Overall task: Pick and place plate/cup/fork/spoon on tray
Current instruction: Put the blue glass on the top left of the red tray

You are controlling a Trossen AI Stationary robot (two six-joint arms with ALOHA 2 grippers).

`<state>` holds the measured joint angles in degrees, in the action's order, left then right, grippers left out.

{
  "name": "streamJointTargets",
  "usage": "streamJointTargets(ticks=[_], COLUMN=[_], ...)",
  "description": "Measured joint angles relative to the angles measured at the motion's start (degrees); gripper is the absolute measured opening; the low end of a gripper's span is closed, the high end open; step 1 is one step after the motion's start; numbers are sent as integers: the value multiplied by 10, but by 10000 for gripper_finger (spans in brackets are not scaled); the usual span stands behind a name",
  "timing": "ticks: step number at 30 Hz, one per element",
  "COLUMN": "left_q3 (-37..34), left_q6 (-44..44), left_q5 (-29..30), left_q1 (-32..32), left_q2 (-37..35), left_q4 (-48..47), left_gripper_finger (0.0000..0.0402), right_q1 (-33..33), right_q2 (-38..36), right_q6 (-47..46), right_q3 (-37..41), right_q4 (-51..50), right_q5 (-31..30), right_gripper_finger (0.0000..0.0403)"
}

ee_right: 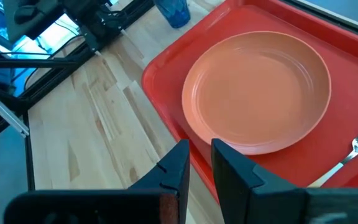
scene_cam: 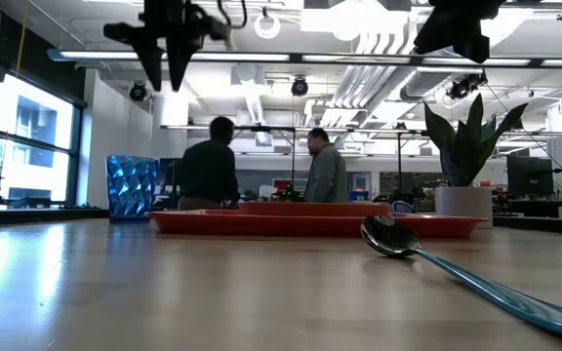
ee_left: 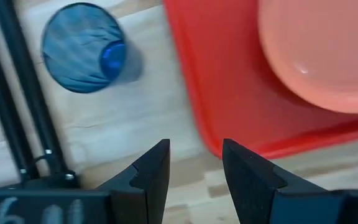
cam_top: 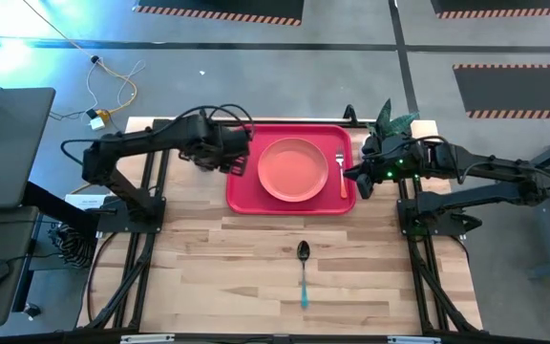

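Tray (cam_top: 240, 194) lies at the far middle of the tabletop (cam_top: 218, 268). Plate (cam_top: 293, 169) sits flat inside the tray, roughly central. Fork (cam_top: 341, 175) also in the tray, just beside the plate on the right arm's side, tines pointing away from the near edge. Cup (ee_left: 83, 47) stands upright on the bare wood just outside the tray's left-arm end, not touching it. Spoon (cam_top: 303, 271) lies alone on the wood, well apart from the tray toward the near edge, bowl end nearer the tray. Left claw (ee_left: 194, 163) hangs above the tray's left-arm edge, near the cup, fingers parted, nothing between them. Right claw (ee_right: 199, 163) is raised over the tray's opposite end, fingers a narrow gap apart, empty. Potted plant (scene_cam: 466, 156) beyond the tray; two people (scene_cam: 261, 166) in the room behind.
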<state>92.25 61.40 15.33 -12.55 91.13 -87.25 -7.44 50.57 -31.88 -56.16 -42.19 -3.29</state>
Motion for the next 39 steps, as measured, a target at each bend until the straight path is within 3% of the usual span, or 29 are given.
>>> streamJointTargets(ticks=[10,20,39], left_q3=[-95,-148,-230], left_q6=[-78,-179,-264], left_q5=[-17,-30,-62], left_q1=[-108,-195,-242], left_q2=[0,0,0], left_q4=[21,108,182], left_gripper_finger=[134,133,131], right_q1=[0,0,0], right_q2=[0,0,0], right_q6=[-12,-42,-69], right_q3=[0,0,0], right_q4=[0,0,0], right_q5=[-28,-57,-106], right_gripper_finger=[58,58,58])
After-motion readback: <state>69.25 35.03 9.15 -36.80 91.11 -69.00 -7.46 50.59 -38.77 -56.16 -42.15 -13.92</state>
